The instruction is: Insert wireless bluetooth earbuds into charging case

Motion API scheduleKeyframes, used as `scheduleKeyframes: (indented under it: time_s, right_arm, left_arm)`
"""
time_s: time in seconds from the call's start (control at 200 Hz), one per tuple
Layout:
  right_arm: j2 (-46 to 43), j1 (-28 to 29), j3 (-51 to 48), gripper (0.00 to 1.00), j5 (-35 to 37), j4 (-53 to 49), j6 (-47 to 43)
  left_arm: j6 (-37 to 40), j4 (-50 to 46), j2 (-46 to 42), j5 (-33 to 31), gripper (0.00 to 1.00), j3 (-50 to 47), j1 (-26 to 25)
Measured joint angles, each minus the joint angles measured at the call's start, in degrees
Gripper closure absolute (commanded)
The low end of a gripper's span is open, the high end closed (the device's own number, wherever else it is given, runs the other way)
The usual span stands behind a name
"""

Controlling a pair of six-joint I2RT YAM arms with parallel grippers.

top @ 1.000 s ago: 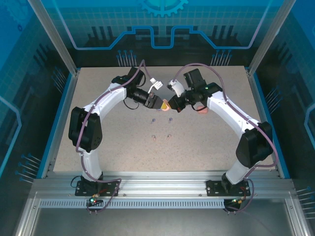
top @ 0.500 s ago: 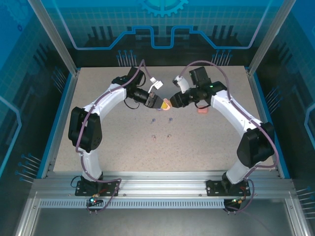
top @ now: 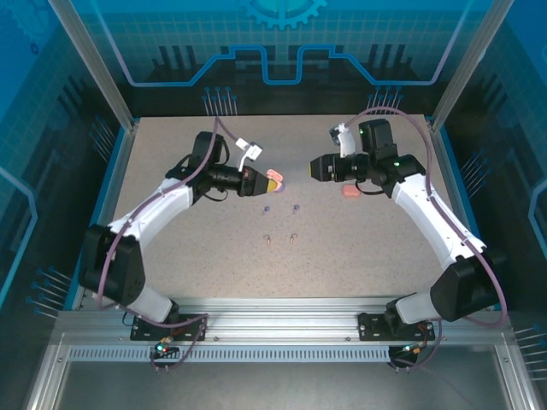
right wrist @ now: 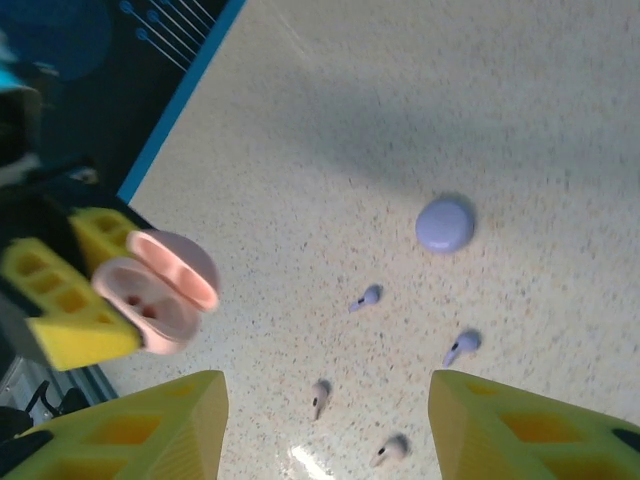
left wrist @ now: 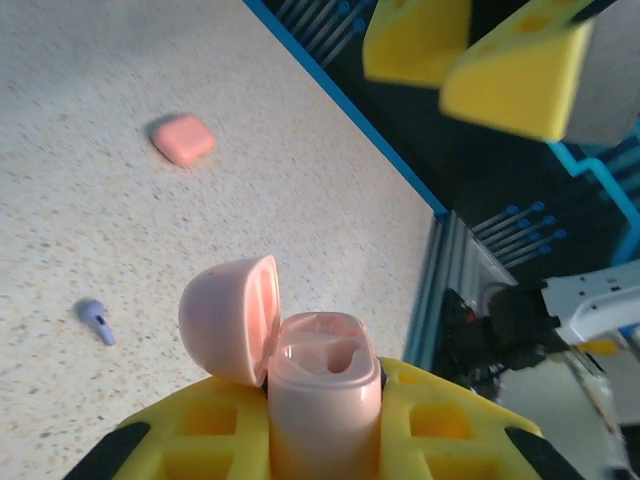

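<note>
The pink charging case (left wrist: 322, 395) now stands with its lid (left wrist: 228, 315) swung back and both sockets bare and empty. It sits upright, clamped between the fingers of my left gripper (top: 256, 179) and held off the tabletop (top: 359, 248).

A second ago my right gripper (top: 313, 168) was pressed up against that case, closed at the lid. Since then it has let go, spread its jaws and drawn back to the right, so the two grippers are now well apart. My left arm has carried the case a little to the left. I take that to mean the opening step is done: the case is ready to receive buds, and my right gripper is free, holding nothing.

Nothing is in the case yet. In the right wrist view, two purple earbuds (right wrist: 368, 296) and two pink earbuds (right wrist: 320, 396) lie loose on the tabletop in front of the grippers. A closed purple case (right wrist: 445, 222) rests near the purple pair, and a closed salmon case (top: 349, 191) lies just beside my right gripper.

The pink pair matches the open case, so I judge my next job is to bring the right gripper down on one pink bud. It is tiny, so the pinch will need care.
</note>
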Motion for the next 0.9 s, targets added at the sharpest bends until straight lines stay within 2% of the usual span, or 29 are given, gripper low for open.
scheduleKeyframes:
  time_s: [0.23,0.38,0.64,0.9]
  right_arm:
    - [2.1,9.2,-0.8,0.38,9.0,-2.6,6.4]
    - [4.3,14.4,-2.2,0.38,15.5,-3.8,10.4]
    - [11.0,22.8,-2.8,0.38,25.5,-4.6,15.0]
    - [24.6,30.1,3.3,0.4,31.9,-7.8,16.5]
  left_arm:
    - [-5.7,19.6,-12.6,-13.9,1.0,-15.7,0.0]
    - [-7.3,29.7,-18.8,-23.2,1.0,-22.5,0.0]
    - [-7.2,38.8,-26.2,-34.7,1.0,-24.7,0.0]
    - [-5.9,41.0,-30.8,-41.0,1.0,-25.0,0.0]
